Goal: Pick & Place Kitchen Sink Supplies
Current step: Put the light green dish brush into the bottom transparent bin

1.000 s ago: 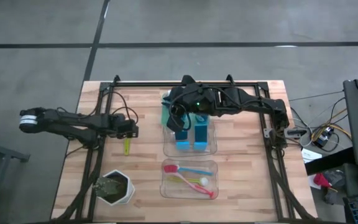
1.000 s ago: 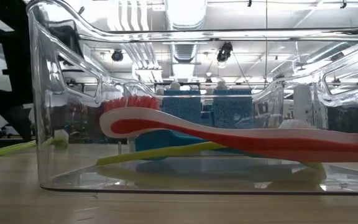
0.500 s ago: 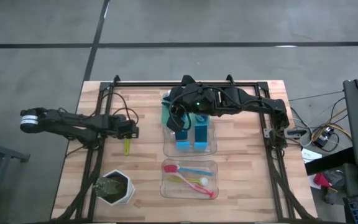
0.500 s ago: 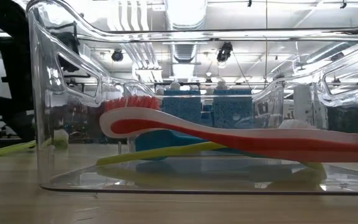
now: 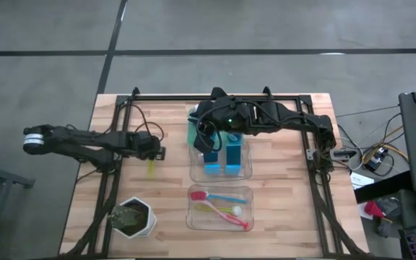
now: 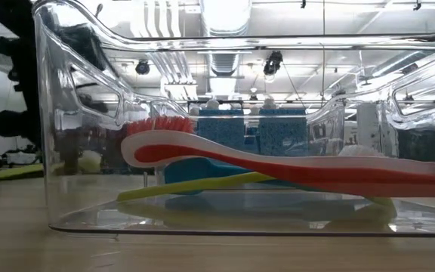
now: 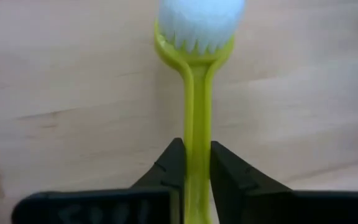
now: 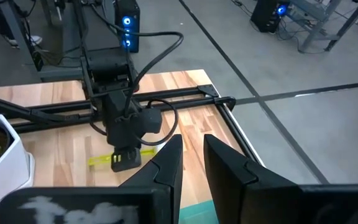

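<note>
the left gripper (image 7: 197, 163) has closed since a second ago, when its fingers stood wide over the yellow-green brush (image 5: 149, 167); now they pinch the brush's handle, which lies on the bench (image 5: 280, 217) left of the clear bins. no writing can be read anywhere. the right gripper (image 8: 192, 155) hovers over the far bin (image 5: 245, 173) holding blue sponges (image 5: 233, 157), fingers nearly together on nothing visible. pink-red brush (image 6: 278, 162) lies in the near bin (image 6: 74, 151).
</note>
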